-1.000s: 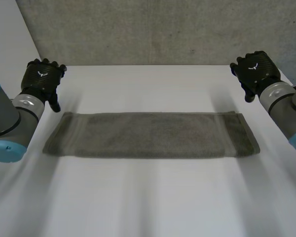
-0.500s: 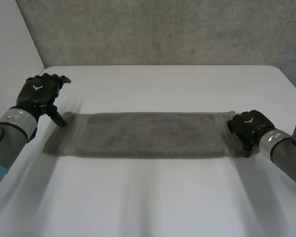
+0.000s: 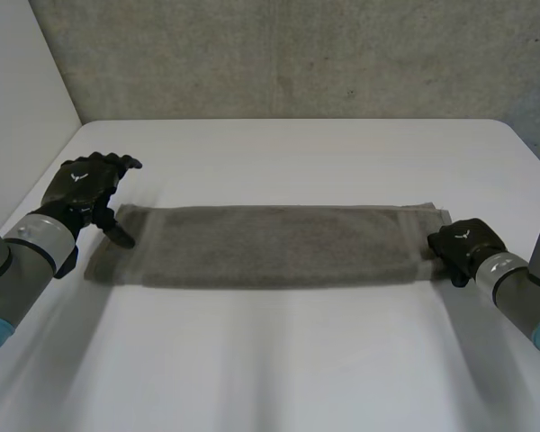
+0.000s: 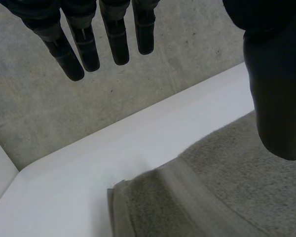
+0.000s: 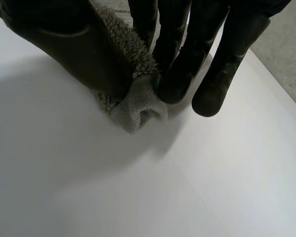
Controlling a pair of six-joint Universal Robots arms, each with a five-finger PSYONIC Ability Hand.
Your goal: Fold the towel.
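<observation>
Towel (image 3: 270,247), a long strip across the middle of the tabletop (image 3: 297,153). Within the last second both hands have dropped from the far edge to its ends. The right hand (image 3: 463,245) now pinches the right end between thumb and fingers. The left hand (image 3: 85,184) is spread over the left end and grips nothing yet. A pull to the right looks imminent.

Free near and far, taken at the right end.
Bare table (image 3: 279,360) in front of and behind the towel (image 3: 270,245); left hand (image 3: 85,184) spread over its far-left corner, right hand (image 3: 463,245) pinching a right-end corner; wall (image 3: 297,54) closing the far edge.
</observation>
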